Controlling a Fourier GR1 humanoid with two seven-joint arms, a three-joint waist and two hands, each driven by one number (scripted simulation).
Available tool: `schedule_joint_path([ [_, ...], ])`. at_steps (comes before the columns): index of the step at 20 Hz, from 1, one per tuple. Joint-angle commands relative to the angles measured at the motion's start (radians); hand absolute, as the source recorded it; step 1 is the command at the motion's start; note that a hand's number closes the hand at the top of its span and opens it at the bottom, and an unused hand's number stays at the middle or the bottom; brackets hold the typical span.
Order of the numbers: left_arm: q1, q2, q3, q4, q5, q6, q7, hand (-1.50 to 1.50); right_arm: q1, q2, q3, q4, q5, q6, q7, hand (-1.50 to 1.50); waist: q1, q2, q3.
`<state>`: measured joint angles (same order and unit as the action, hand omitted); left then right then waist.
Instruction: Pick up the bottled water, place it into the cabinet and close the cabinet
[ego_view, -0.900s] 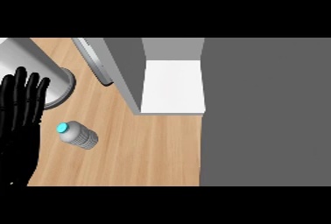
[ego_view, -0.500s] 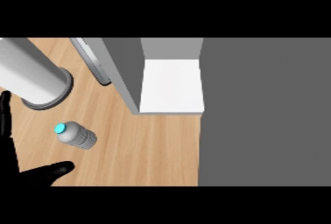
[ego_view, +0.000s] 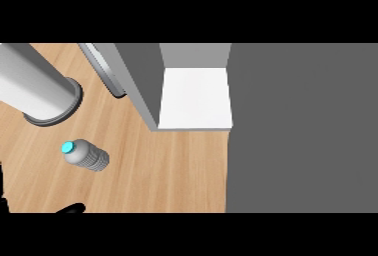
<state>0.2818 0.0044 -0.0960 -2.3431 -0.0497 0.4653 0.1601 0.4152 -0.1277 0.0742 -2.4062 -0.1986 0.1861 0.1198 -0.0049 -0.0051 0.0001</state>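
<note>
The bottled water (ego_view: 86, 155), clear and ribbed with a cyan cap, stands upright on the wooden counter (ego_view: 162, 170). The cabinet (ego_view: 196, 97) stands open behind it, showing a white shelf, with its door (ego_view: 103, 67) swung out to the left. A grey cylinder with a dark base stands in the upper left corner, ending just above the bottle. Only a black sliver of my left hand (ego_view: 71, 208) shows at the lower left edge, below the bottle and apart from it. My right hand is outside the view.
A dark grey surface (ego_view: 303, 130) fills the whole right side, beside the counter and cabinet. Bare wood lies between the bottle and the cabinet front.
My left hand has dropped from the left edge down almost out of view, and no longer covers the grey cylinder. The bottle and cabinet door have not moved.
</note>
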Motion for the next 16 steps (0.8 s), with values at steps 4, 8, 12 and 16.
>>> schedule_joint_path([
  [4,0.126,-0.004,-0.170,-0.121,-0.102,0.109,0.024,-1.50,0.197,-0.011,-0.037,-0.182,-0.101,0.063,0.018,-1.50,-0.004,-0.001,0.000],
  [8,0.170,-0.004,-0.211,-0.090,-0.101,0.123,-0.030,-1.50,0.247,0.003,-0.040,-0.196,-0.110,0.094,-0.017,-1.50,-0.006,0.000,0.000],
  [12,0.165,0.000,-0.186,-0.101,-0.099,0.105,-0.014,-1.50,0.266,0.016,-0.033,-0.180,-0.060,0.108,-0.049,-1.50,-0.003,0.002,0.000],
  [16,0.172,0.008,-0.178,-0.069,-0.066,0.101,-0.037,-1.50,0.320,0.002,-0.060,-0.174,-0.107,0.161,-0.103,-1.50,-0.007,0.001,0.000],
])
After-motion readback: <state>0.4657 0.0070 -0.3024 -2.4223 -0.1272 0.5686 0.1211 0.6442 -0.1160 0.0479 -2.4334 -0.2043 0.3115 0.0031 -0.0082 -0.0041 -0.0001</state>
